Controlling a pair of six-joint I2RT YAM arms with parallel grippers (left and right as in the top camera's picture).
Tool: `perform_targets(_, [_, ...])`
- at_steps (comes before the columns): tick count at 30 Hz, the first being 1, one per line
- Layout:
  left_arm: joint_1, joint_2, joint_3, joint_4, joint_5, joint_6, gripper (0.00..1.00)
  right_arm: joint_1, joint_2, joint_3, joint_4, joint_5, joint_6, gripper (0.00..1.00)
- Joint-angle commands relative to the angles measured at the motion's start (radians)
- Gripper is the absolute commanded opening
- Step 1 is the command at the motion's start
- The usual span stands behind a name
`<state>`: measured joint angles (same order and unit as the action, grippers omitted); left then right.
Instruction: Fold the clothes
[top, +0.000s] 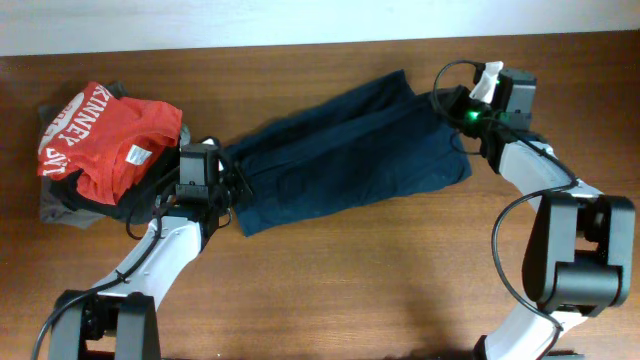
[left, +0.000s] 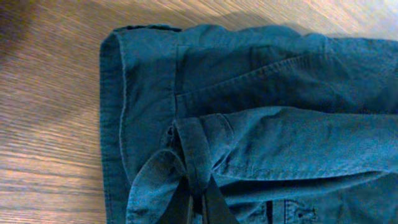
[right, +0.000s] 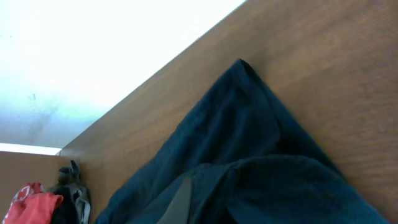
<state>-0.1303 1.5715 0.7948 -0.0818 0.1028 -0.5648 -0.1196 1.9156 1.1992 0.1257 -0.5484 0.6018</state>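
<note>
Overhead, we see the navy shorts (top: 350, 150) lying across the middle of the tabletop (top: 400, 270), with the waistband toward the red shirt (top: 110, 135). Our left gripper (top: 226, 186) has its jaws clenched on a fold of the waistband. Our right gripper (top: 458, 108) sits at a leg's hem; we cannot tell how its jaws stand.

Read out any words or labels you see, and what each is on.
"KINNEY": white, on the red shirt; possibly cut off by a fold.
Other white lettering at its left edge: unreadable.
Neck tag: too small to read.
Shorts: no text.
</note>
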Motion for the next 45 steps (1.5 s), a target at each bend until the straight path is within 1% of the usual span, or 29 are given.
perform_targets(1, [0.025, 0.006, -0.006, -0.004, -0.111, -0.027, 0.2, -0.002, 0.004, 0.03, 0.03, 0.078, 0.002, 0.07])
perform_targets(2, [0.025, 0.006, -0.006, -0.001, -0.111, -0.027, 0.46, -0.002, 0.004, 0.03, 0.038, 0.064, 0.002, 0.2])
perform_targets(3, [0.025, 0.006, -0.006, 0.0, -0.111, -0.027, 0.81, -0.006, 0.004, 0.03, 0.042, 0.05, 0.002, 0.38])
perform_targets(4, [0.025, 0.006, -0.006, 0.003, -0.111, -0.026, 0.92, -0.01, 0.004, 0.03, 0.043, 0.042, 0.002, 0.44])
perform_targets(6, [0.025, 0.005, -0.003, 0.002, -0.111, -0.025, 0.99, -0.025, 0.004, 0.03, 0.043, 0.017, 0.002, 0.51])
perform_targets(9, [0.024, -0.014, 0.0, -0.006, -0.106, 0.019, 0.99, -0.064, 0.004, 0.03, 0.037, -0.069, 0.001, 0.56])
perform_targets(12, [0.024, -0.07, 0.001, -0.011, -0.063, 0.145, 0.99, -0.115, 0.004, 0.03, 0.009, -0.2, -0.025, 0.6])
perform_targets(14, [0.021, -0.101, 0.001, -0.012, -0.008, 0.232, 0.99, -0.137, 0.004, 0.03, -0.037, -0.235, -0.025, 0.6])
perform_targets(15, [0.019, -0.113, 0.001, -0.012, 0.021, 0.267, 0.97, -0.145, 0.004, 0.03, -0.067, -0.24, -0.026, 0.59])
perform_targets(16, [0.018, -0.122, 0.001, -0.012, 0.06, 0.308, 0.91, -0.149, 0.004, 0.03, -0.098, -0.238, -0.032, 0.55])
perform_targets(17, [0.016, -0.126, 0.001, -0.012, 0.091, 0.34, 0.77, -0.15, 0.004, 0.03, -0.137, -0.237, -0.059, 0.53])
perform_targets(18, [0.014, -0.126, 0.001, -0.012, 0.111, 0.363, 0.66, -0.148, 0.004, 0.03, -0.169, -0.237, -0.091, 0.5])
perform_targets(19, [0.012, -0.122, 0.001, -0.013, 0.122, 0.385, 0.65, -0.14, 0.004, 0.03, -0.204, -0.23, -0.123, 0.49])
perform_targets(20, [0.01, -0.116, 0.001, -0.017, 0.121, 0.393, 0.65, -0.128, 0.004, 0.03, -0.24, -0.216, -0.156, 0.49])
perform_targets(21, [0.01, -0.109, 0.001, -0.019, 0.122, 0.399, 0.86, -0.112, 0.004, 0.03, -0.277, -0.195, -0.2, 0.5])
perform_targets(22, [0.01, -0.095, 0.001, -0.019, 0.123, 0.399, 0.99, -0.095, 0.004, 0.03, -0.314, -0.163, -0.242, 0.54])
perform_targets(24, [0.01, -0.069, 0.001, -0.015, 0.134, 0.399, 0.99, -0.061, 0.004, 0.03, -0.389, -0.055, -0.285, 0.63])
perform_targets(25, [0.01, -0.048, 0.001, -0.01, 0.148, 0.399, 0.99, -0.041, 0.005, 0.03, -0.433, 0.029, -0.288, 0.63])
perform_targets(26, [0.01, -0.03, 0.001, -0.005, 0.157, 0.399, 0.98, -0.024, 0.006, 0.029, -0.463, 0.099, -0.288, 0.61])
perform_targets(27, [0.01, -0.01, 0.001, 0.001, 0.167, 0.399, 0.96, -0.005, 0.01, 0.029, -0.488, 0.166, -0.289, 0.56])
perform_targets(28, [0.01, 0.012, 0.001, 0.009, 0.172, 0.399, 0.91, 0.012, 0.015, 0.028, -0.5, 0.209, -0.292, 0.49])
perform_targets(29, [0.01, 0.036, 0.001, 0.016, 0.171, 0.399, 0.83, 0.026, 0.02, 0.028, -0.505, 0.225, -0.303, 0.45])
perform_targets(30, [0.01, 0.053, 0.001, 0.023, 0.171, 0.399, 0.8, 0.04, 0.023, 0.028, -0.505, 0.224, -0.32, 0.43])
perform_targets(32, [0.011, 0.08, 0.001, 0.047, 0.171, 0.398, 0.8, 0.06, 0.026, 0.028, -0.504, 0.224, -0.336, 0.44])
perform_targets(34, [0.014, 0.085, 0.001, 0.081, 0.163, 0.393, 0.92, 0.072, 0.026, 0.028, -0.504, 0.224, -0.336, 0.5])
perform_targets(37, [0.027, 0.082, 0.02, 0.128, 0.164, 0.371, 0.92, 0.074, 0.026, 0.028, -0.505, 0.224, -0.336, 0.51])
perform_targets(40, [0.051, 0.082, 0.069, 0.099, 0.163, 0.368, 0.9, 0.073, 0.026, 0.028, -0.505, 0.22, -0.336, 0.51])
perform_targets(43, [0.082, 0.082, 0.105, 0.106, 0.163, 0.369, 0.9, 0.074, 0.026, 0.028, -0.513, 0.22, -0.336, 0.49])
perform_targets(45, [0.105, 0.084, 0.113, 0.144, 0.163, 0.371, 0.89, 0.074, 0.027, 0.028, -0.522, 0.221, -0.336, 0.48])
